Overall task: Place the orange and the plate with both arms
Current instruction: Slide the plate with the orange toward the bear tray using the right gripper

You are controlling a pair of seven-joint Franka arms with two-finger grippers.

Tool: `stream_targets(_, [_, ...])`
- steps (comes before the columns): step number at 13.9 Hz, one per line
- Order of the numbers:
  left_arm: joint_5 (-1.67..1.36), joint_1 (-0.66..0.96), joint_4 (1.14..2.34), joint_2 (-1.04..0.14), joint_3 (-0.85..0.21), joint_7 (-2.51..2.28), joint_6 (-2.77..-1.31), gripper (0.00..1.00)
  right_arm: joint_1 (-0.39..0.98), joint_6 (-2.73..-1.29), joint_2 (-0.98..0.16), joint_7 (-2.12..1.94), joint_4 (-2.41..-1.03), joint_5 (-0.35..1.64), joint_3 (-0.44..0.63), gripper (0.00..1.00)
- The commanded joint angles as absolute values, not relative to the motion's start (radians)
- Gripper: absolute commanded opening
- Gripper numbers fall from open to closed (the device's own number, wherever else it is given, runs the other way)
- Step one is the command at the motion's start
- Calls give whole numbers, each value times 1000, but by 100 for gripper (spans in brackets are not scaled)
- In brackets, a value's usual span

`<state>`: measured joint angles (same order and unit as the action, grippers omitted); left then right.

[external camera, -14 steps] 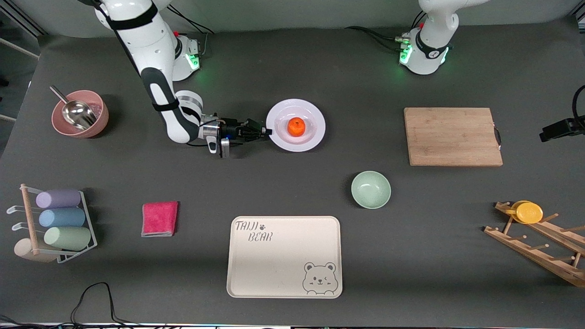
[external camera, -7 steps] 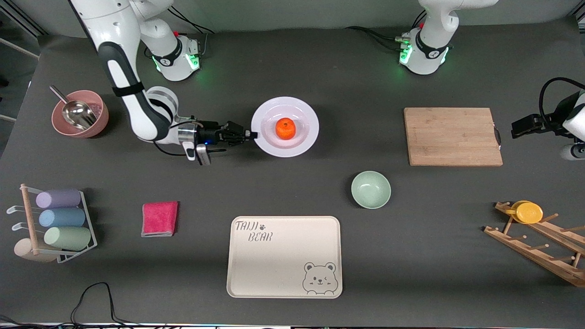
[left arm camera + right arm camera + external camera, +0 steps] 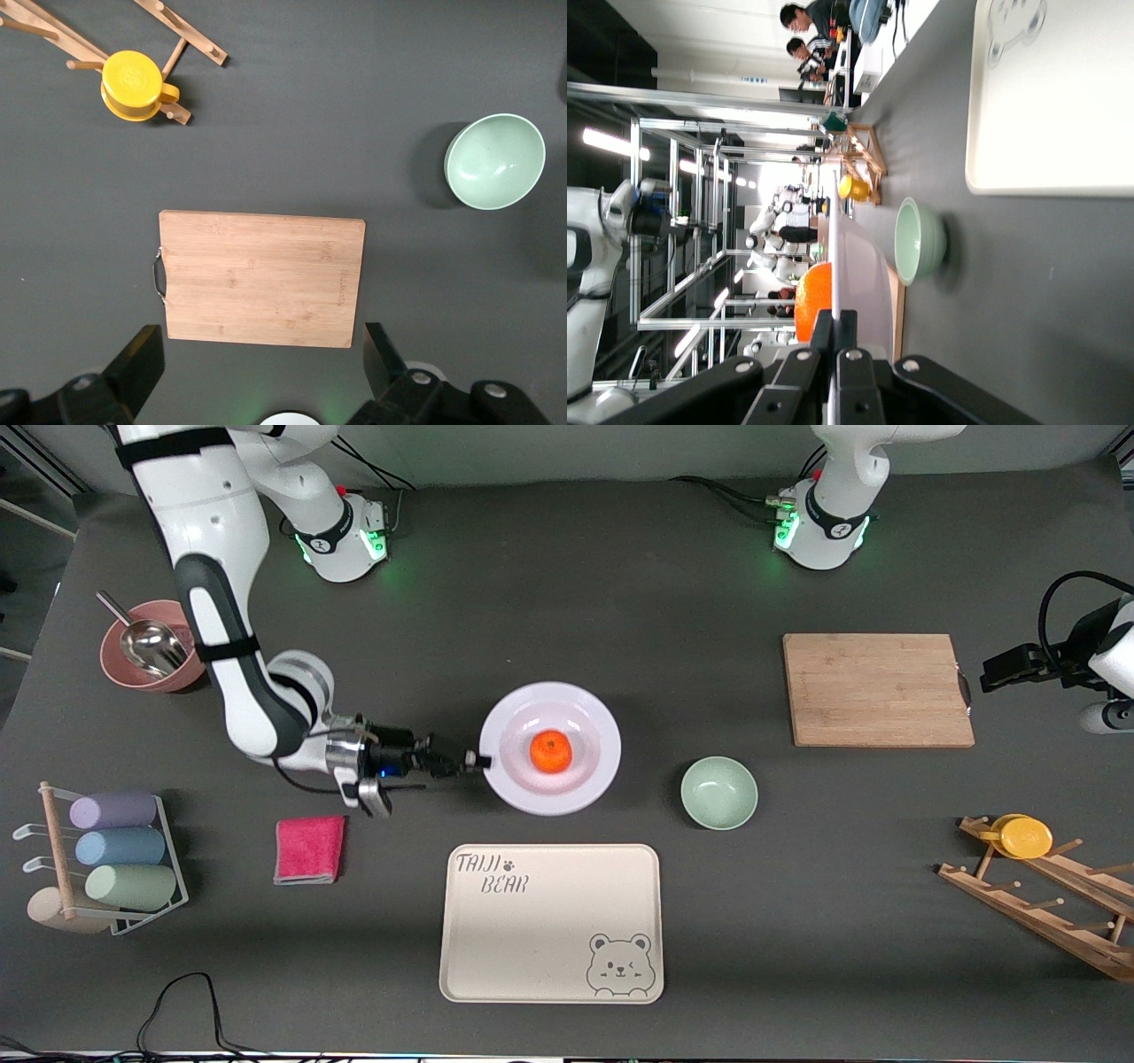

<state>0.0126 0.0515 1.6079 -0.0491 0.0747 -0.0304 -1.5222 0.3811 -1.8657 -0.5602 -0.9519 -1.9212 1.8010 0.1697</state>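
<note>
Glossy plate (image 3: 550,748), wooden board (image 3: 877,689), matt tabletop (image 3: 567,584).

Left gripper (image 3: 257,372) open above cutting board (image 3: 261,277), well away from green bowl (image 3: 494,161).

Front view: high over table, facing both arm bases, whole tabletop in frame. Left wrist view: straight down from well above, onto cutting board (image 3: 262,278), mint-green bowl (image 3: 494,161), yellow cup (image 3: 133,84); all three also in front view. Right wrist view: very close, edge-on along plate (image 3: 855,274) rim, sharing bowl and bear tray (image 3: 1050,97) with front view.
</note>
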Motion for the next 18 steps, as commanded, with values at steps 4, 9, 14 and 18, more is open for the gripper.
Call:
stream_targets(4, [17, 83, 1603, -40, 84, -66, -1506, 100, 315, -1841, -999, -672, -1250, 1793, 184, 0])
stream_targets(9, [20, 101, 1534, -77, 81, -71, -1525, 100, 313, -1949, -1180, -606, -951, 1796, 212, 0])
stream_targets(14, [28, 126, 1516, -95, 75, -61, -1510, 100, 313, -1979, -1226, -626, -968, 1795, 210, 0])
stream_targets(18, [68, 143, 1506, -95, 74, -31, -1522, 100, 308, -1979, -1232, -626, -1009, 1793, 210, 0])
